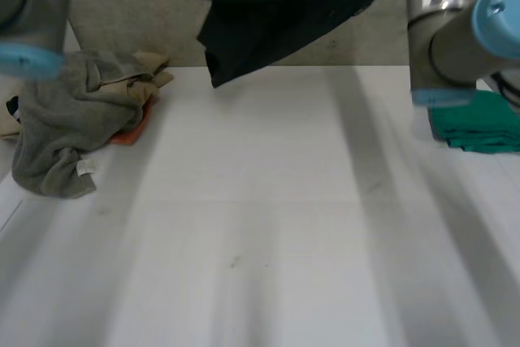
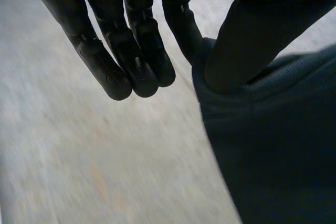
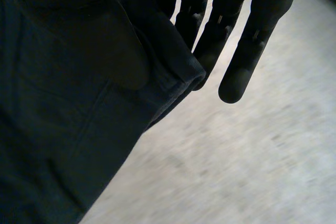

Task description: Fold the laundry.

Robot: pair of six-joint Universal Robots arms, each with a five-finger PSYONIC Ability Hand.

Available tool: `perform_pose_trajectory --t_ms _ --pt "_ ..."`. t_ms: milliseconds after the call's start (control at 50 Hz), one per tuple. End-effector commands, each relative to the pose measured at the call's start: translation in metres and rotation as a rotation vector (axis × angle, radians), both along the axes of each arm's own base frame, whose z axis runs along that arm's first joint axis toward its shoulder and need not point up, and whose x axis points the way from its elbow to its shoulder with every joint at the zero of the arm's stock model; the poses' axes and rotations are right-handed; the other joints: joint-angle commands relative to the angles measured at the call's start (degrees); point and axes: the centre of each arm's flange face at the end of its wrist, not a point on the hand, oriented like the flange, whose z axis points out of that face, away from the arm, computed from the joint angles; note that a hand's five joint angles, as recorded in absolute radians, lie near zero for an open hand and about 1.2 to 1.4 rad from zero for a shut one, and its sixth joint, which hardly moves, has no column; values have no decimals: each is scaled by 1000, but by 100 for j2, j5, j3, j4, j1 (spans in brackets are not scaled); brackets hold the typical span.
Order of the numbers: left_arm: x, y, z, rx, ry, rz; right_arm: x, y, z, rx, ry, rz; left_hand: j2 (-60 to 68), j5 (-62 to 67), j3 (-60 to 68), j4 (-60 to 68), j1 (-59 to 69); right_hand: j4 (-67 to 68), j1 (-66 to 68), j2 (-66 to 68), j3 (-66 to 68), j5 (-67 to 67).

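Left hand (image 2: 131, 35): three fingers straight and together, clear of the dark cloth (image 1: 276, 14). The remaining finger (image 2: 184, 27) and the thumb (image 2: 247, 40) pinched the cloth's hemmed edge between them, and the rest of the cloth hung below the thumb. Right hand (image 3: 231, 30): fingers straight and slightly spread behind the cloth's edge, thumb pressed on its front, so the edge was clamped. The outer fingertips stuck out past the hem. In the head view, the cloth hung between both arms above the far edge of the table (image 1: 268, 225). A grey towel (image 1: 57, 127) on a tan cloth (image 1: 142, 71) lay by the left arm, a green cloth (image 1: 479, 123) by the right arm.
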Motion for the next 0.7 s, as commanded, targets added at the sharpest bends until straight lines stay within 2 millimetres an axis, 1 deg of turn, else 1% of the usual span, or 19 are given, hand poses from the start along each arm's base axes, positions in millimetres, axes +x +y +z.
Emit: perform_pose_trajectory --t_ms 20,40,80,100,160,180,240,280,340,360,420,440,500,520,580,600,660,680,700 --pt "-8 -6 -92 250 -138 0 5 7 -88 308 160 38 1132 1280 1180 1129 1414 1142 1687 1240 1178 1169" --pt "-10 -6 -118 311 -176 1 3 10 -109 375 196 36 1132 1280 1180 1129 1414 1142 1687 1240 1178 1169" --pt "-11 -5 -144 374 -218 7 0 13 -132 441 231 34 1132 1280 1180 1129 1414 1142 1687 1240 1178 1169" --pt "-11 -2 -172 446 -266 9 -4 16 -152 498 263 33 1132 1280 1180 1129 1414 1142 1687 1240 1178 1169" --pt "-11 6 -204 547 -337 13 -9 23 -180 575 312 35 1132 1280 1180 1129 1414 1142 1687 1240 1178 1169" --pt "-10 16 -220 614 -384 12 -13 28 -193 618 342 39 1132 1280 1180 1129 1414 1142 1687 1240 1178 1169" --pt "-10 38 -235 715 -460 -9 -21 40 -212 696 403 45 1132 1280 1180 1129 1414 1142 1687 1240 1178 1169" --pt "-9 48 -236 754 -482 -20 -24 48 -213 728 431 48 1132 1280 1180 1129 1414 1142 1687 1240 1178 1169" --pt "-4 66 -234 816 -515 -35 -35 62 -206 790 471 48 1132 1280 1180 1129 1414 1142 1687 1240 1178 1169" --pt "-1 76 -232 847 -529 -41 -40 69 -202 824 496 52 1132 1280 1180 1129 1414 1142 1687 1240 1178 1169" --pt "5 89 -226 883 -558 -44 -46 84 -194 877 553 69 1132 1280 1180 1129 1414 1142 1687 1240 1178 1169" --pt "9 100 -223 911 -588 -48 -51 94 -190 914 601 80 1132 1280 1180 1129 1414 1142 1687 1240 1178 1169" --pt "15 116 -221 965 -647 -58 -59 110 -182 974 680 94 1132 1280 1180 1129 1414 1142 1687 1240 1178 1169" --pt "18 128 -221 1004 -692 -69 -64 123 -176 1019 743 104 1132 1280 1180 1129 1414 1142 1687 1240 1178 1169" --pt "21 151 -220 1081 -773 -109 -73 142 -164 1079 823 116 1132 1280 1180 1129 1414 1142 1687 1240 1178 1169" --pt "21 168 -219 1128 -830 -149 -79 155 -158 1133 877 129 1132 1280 1180 1129 1414 1142 1687 1240 1178 1169" --pt "21 190 -220 1194 -911 -210 -88 173 -154 1212 956 153 1132 1280 1180 1129 1414 1142 1687 1240 1178 1169" --pt "21 202 -220 1218 -960 -242 -93 182 -152 1255 1005 169 1132 1280 1180 1129 1414 1142 1687 1240 1178 1169" --pt "22 206 -220 1226 -980 -251 -94 184 -151 1265 1018 176 1132 1280 1180 1129 1414 1142 1687 1240 1178 1169"
